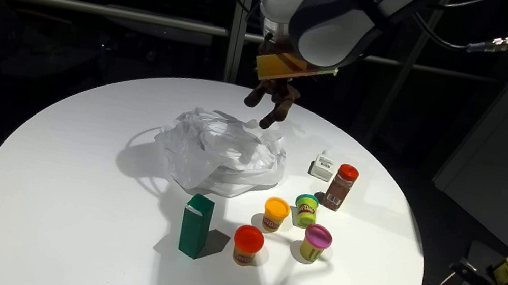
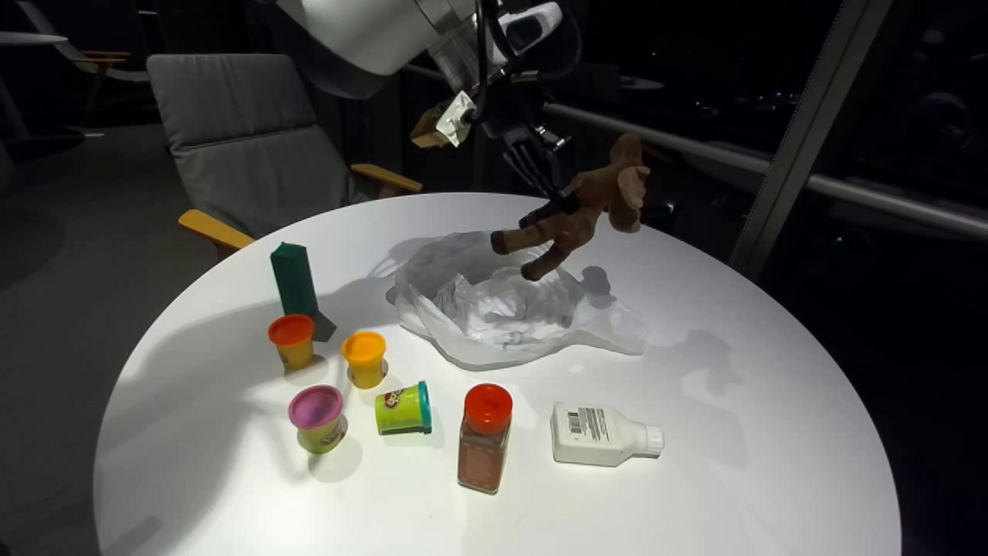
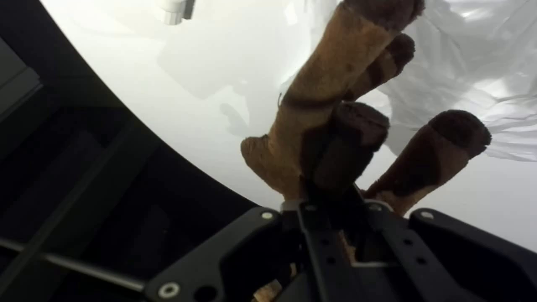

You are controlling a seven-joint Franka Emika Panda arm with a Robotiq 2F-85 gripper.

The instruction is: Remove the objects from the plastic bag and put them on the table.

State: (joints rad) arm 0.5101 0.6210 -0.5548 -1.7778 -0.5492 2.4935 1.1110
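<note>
Now pinching a brown plush animal (image 2: 600,191) in the gripper (image 2: 570,202), aloft near the plastic bag (image 1: 225,158); likely light, squashy, hard to damage, best gripped round its middle.

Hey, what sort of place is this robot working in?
Probably a lounge or break area, perhaps at night: there's a grey cushioned armchair, a round white table, and what look like dark windows beyond it.
</note>
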